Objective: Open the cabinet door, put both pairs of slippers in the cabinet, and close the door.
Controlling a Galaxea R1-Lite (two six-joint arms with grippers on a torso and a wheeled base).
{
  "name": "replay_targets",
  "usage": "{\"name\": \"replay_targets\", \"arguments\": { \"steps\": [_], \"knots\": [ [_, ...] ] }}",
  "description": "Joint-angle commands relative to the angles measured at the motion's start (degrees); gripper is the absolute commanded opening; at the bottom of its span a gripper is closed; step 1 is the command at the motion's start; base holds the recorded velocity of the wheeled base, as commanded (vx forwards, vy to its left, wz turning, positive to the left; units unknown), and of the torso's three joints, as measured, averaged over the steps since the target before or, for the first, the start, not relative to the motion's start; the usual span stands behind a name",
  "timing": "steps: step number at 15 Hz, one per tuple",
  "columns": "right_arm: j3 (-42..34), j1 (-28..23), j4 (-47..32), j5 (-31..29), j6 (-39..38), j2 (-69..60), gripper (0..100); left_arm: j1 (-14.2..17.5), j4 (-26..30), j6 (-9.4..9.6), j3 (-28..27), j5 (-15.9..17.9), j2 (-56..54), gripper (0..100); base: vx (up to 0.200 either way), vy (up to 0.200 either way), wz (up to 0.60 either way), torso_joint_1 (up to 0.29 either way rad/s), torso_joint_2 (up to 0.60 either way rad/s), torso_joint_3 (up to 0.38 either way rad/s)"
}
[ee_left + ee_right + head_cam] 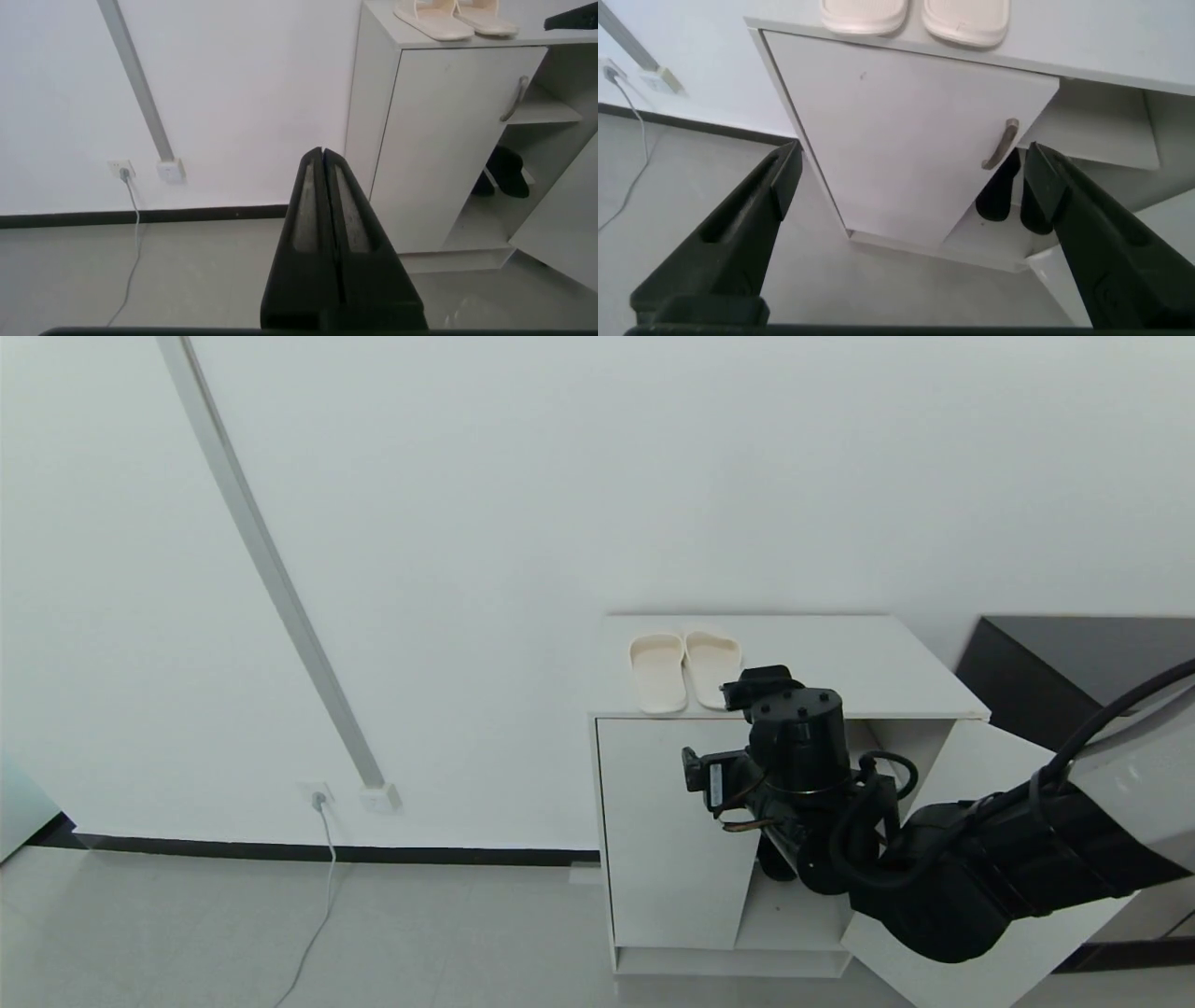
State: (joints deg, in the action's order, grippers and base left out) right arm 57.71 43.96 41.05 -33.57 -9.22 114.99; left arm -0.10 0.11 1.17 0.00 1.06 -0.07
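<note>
one slipper pair (684, 670) atop the cabinet (672, 821), second pair (509, 173) inside.

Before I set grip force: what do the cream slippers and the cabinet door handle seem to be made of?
Cream slippers: probably moulded foam or soft rubber, matte; each looks like one seamless thick piece. Door handle: likely brushed metal, given its dull grey sheen, though painted plastic is possible.

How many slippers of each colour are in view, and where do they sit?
Cream slippers: 2, side by side on top of the cabinet
Black slippers: 2, inside the cabinet behind the open door, on the bottom shelf
Total: 4 slippers
</note>
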Motion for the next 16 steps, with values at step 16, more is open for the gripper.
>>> {"name": "replay_targets", "arguments": {
  "steps": [16],
  "knots": [
    [1.5,-0.5,7.6,0.2,-0.7,6.2,100,0.0,0.1,0.06,0.0,0.0,0.1,0,0.163,0.0,0.0,0.001,0.0,0.002]
  ]
}}
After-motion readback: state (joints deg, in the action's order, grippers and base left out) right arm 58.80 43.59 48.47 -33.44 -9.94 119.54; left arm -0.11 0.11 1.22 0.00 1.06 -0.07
